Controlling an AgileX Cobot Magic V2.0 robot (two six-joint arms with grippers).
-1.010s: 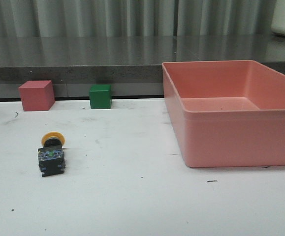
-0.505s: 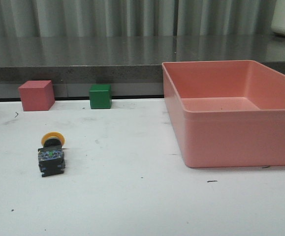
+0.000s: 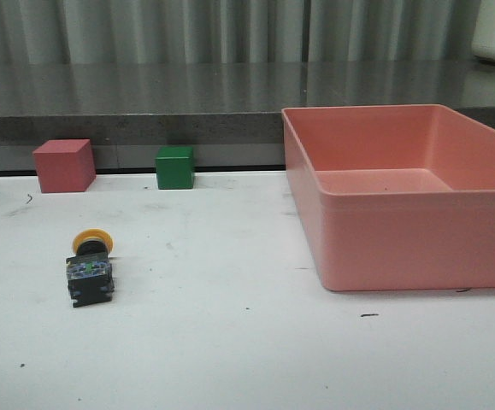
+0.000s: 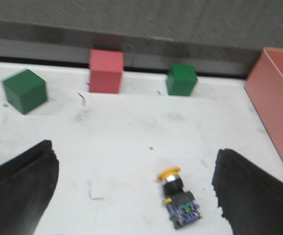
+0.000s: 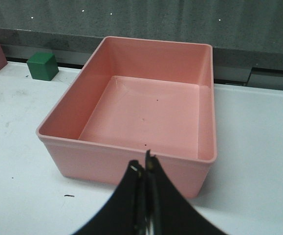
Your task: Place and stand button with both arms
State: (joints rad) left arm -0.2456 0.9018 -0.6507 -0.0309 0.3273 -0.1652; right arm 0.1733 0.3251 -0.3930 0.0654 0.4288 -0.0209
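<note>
The button lies on its side on the white table at the left, yellow cap away from me, blue-green base toward me. It also shows in the left wrist view. My left gripper is open and empty above the table, fingers spread wide, with the button between them nearer one finger. My right gripper is shut and empty, held above the table in front of the pink bin. Neither gripper shows in the front view.
A large pink bin stands at the right. A pink cube and a green cube sit at the back left by the dark ledge. A second green cube lies further left.
</note>
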